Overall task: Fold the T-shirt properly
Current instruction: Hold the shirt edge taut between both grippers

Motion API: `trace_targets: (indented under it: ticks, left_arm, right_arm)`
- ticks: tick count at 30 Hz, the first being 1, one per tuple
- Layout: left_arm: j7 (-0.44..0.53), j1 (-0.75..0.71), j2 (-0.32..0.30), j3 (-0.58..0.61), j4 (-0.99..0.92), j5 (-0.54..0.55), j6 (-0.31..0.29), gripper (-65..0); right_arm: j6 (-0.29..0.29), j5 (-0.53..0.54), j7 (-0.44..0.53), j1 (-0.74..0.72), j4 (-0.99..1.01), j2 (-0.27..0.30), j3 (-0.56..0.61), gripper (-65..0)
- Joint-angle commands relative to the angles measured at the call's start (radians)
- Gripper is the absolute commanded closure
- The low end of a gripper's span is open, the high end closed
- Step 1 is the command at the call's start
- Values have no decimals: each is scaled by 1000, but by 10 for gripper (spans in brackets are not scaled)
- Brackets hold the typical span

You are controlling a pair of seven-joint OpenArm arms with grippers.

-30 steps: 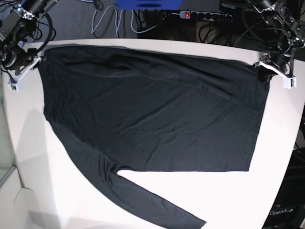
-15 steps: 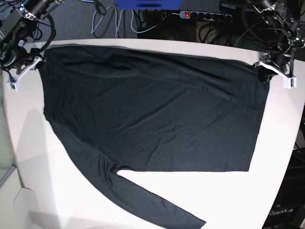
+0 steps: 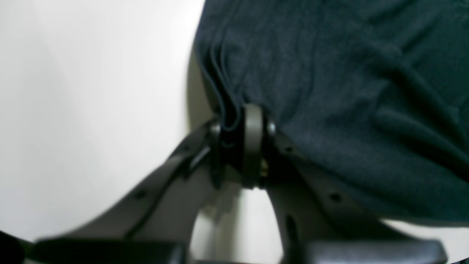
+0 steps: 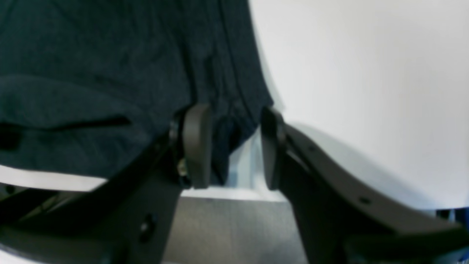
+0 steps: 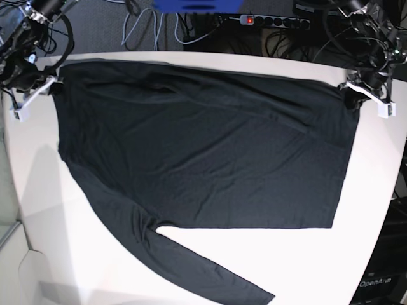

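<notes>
Two corners are in play: left gripper (image 3: 238,146) jaws pinch the long-sleeved shirt's edge, right gripper (image 4: 234,146) jaws stand apart around cloth; next, regrasp.

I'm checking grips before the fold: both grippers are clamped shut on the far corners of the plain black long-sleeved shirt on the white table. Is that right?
Not quite. Only the left gripper is clamped on a corner of the plain black long-sleeved shirt. The right wrist view shows the right gripper open: its jaws stand apart around the fabric edge without pinching it. The shirt does lie on the white table.
</notes>
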State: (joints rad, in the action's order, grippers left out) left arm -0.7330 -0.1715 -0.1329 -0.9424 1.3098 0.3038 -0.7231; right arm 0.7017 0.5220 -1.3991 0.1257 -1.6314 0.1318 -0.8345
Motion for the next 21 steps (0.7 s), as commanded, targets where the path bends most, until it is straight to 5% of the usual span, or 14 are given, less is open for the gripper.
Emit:
trace_targets:
  ticks: [1,21]
  left_arm:
    - [-64,-12,-4,0,-5,-73,25,-58]
    - [-64,-12,-4,0,-5,-73,25,-58]
  right_arm:
    - [-4,17,3,2,-13,13,-4,-242]
    - [-4,17,3,52,-11,-25,-85,-241]
